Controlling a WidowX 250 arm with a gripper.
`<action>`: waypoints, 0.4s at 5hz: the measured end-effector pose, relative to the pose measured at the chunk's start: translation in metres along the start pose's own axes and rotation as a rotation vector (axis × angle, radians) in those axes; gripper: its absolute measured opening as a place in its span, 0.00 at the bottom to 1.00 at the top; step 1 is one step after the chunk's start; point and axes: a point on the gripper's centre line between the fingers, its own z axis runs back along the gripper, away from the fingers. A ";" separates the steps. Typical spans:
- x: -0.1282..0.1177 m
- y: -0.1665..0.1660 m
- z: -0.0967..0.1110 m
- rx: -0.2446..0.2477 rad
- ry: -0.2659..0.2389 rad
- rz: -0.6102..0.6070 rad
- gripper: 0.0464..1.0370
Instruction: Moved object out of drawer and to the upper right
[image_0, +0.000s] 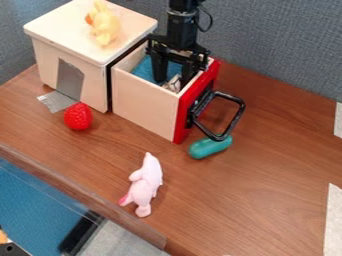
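Over the open drawer (148, 107) hangs the black gripper (172, 79), pointing down, its two fingers spread apart and reaching inside the drawer. A small whitish-and-brown object (173, 84) lies in the drawer near its front end, low between the fingertips; part of it is hidden by the drawer's side wall. Whether a finger touches it, I cannot tell. The drawer has pale wooden sides, a blue bottom and a red front with a black handle (238, 117).
The wooden cabinet (57, 62) carries a yellow duck toy (105, 25). A red strawberry (78, 116) lies by the cabinet, a teal object (210, 147) below the handle, and a pink toy (145, 184) nearer the front edge of the brown table (274, 165). Grey walls stand behind.
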 end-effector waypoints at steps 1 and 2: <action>-0.001 0.000 0.002 0.000 -0.002 0.005 0.37; -0.003 -0.001 0.010 0.001 -0.012 0.011 0.27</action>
